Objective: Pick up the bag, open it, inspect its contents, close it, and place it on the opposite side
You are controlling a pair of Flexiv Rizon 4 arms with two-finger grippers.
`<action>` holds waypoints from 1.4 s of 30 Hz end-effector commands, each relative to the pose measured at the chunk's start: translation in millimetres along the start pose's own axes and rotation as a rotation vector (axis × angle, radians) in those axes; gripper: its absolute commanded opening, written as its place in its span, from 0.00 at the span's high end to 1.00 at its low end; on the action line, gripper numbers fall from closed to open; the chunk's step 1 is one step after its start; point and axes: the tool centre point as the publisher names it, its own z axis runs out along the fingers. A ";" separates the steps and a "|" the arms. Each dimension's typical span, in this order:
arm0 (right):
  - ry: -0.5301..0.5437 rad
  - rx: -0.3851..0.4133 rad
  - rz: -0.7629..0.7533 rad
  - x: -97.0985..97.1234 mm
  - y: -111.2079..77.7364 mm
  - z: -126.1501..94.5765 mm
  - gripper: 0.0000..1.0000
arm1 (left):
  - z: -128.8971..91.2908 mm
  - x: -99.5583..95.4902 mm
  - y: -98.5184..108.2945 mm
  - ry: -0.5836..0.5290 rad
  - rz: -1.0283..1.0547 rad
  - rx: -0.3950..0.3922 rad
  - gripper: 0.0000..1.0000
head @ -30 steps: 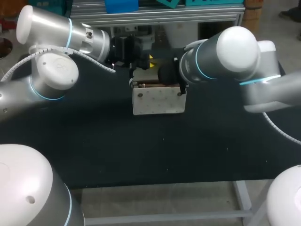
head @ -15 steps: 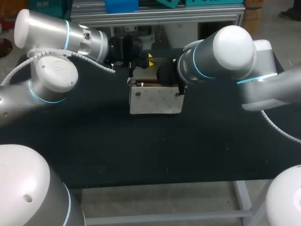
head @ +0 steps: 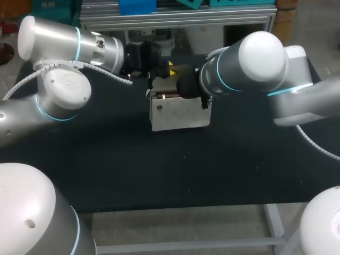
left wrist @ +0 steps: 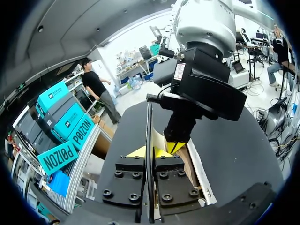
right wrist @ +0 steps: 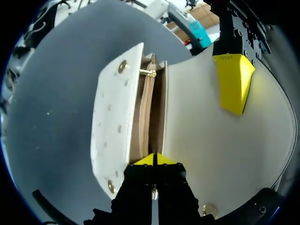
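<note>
The white bag [head: 178,112] stands on the black table [head: 159,170], held from above by both arms. Its studded front panel [right wrist: 112,126] faces me, its tan inside [right wrist: 147,117] shows, and the flap [right wrist: 211,140] is lifted back. My right gripper [right wrist: 153,160] is shut on the bag's right end, at the end of the tan opening; in the head view the wrist [head: 187,85] hides it. My left gripper [left wrist: 149,152] is shut on the flap's thin edge, and one of its yellow fingers [right wrist: 233,82] lies against the flap. The left gripper [head: 169,68] sits behind the bag.
Both arms crowd the table's far middle, the left arm [head: 69,48] and the right arm [head: 255,61] meeting over the bag. The table's front edge [head: 175,208] runs across the near side. A metal frame [head: 175,21] stands just beyond the far edge.
The bag swayed slightly to the left, then back to the right. Both grips stayed the same.
</note>
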 end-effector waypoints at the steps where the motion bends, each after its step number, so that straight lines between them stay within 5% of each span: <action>1: 0.022 -0.001 0.010 -0.6 -4.1 12.5 1.00 | -3.5 0.4 -1.0 0.002 0.006 0.017 1.00; 21: 0.000 -0.013 -0.004 5.9 6.0 -3.3 1.00 | -3.2 -4.9 4.8 -0.036 -0.032 0.013 1.00; 42: 0.038 -0.009 0.039 5.4 -2.8 21.0 1.00 | -11.5 12.5 -3.9 0.004 0.024 0.083 1.00</action>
